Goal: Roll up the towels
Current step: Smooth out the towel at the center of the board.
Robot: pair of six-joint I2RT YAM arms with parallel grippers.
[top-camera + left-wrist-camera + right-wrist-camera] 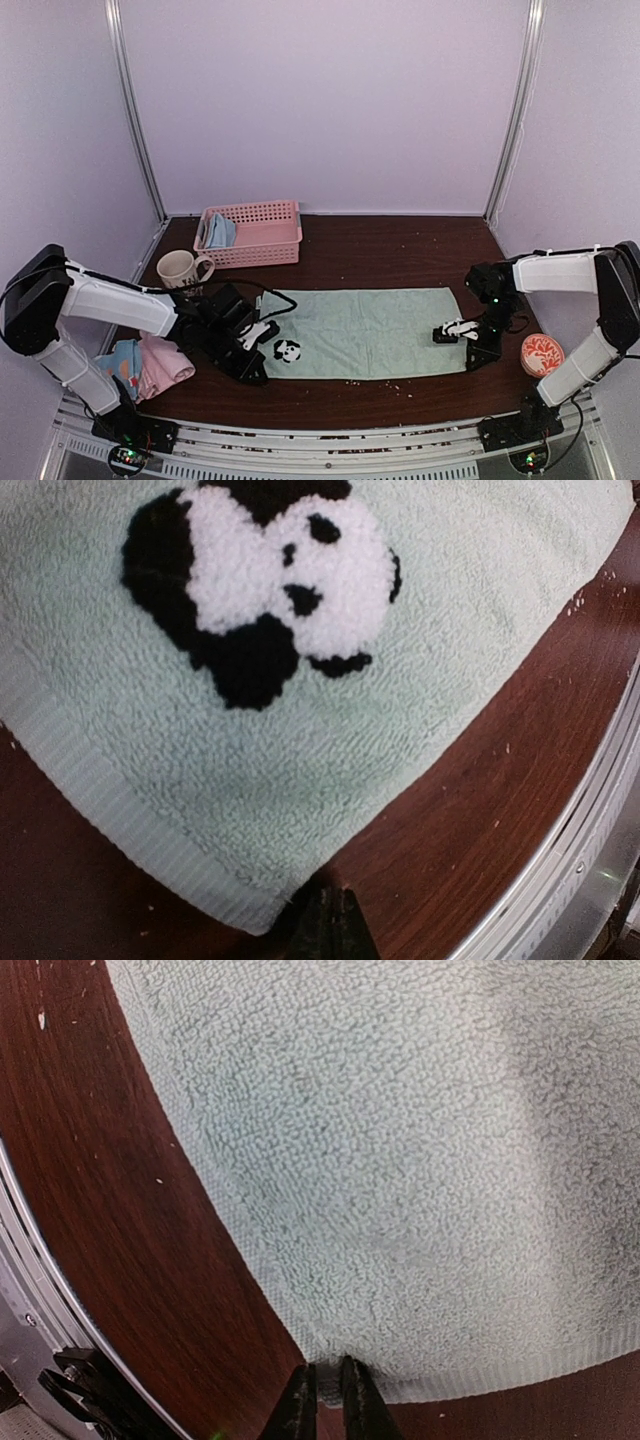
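Note:
A pale sage green towel (370,330) with a black-and-white panda patch (288,350) lies spread flat across the middle of the table. My left gripper (256,372) is low at its near left corner. In the left wrist view the left gripper (330,915) is shut, its tips touching the towel (300,760) at the edge beside that corner. My right gripper (472,362) is at the near right corner; in the right wrist view the right gripper (328,1375) pinches the hem of the towel (400,1160). A blue dotted towel (122,358) and a pink towel (168,364) lie bunched at the left.
A pink perforated basket (262,240) at the back left holds a light blue towel (218,232). A cream mug (180,268) stands in front of it. A red-patterned bowl (543,354) sits by the right arm. The table's metal front rail (590,810) runs close by.

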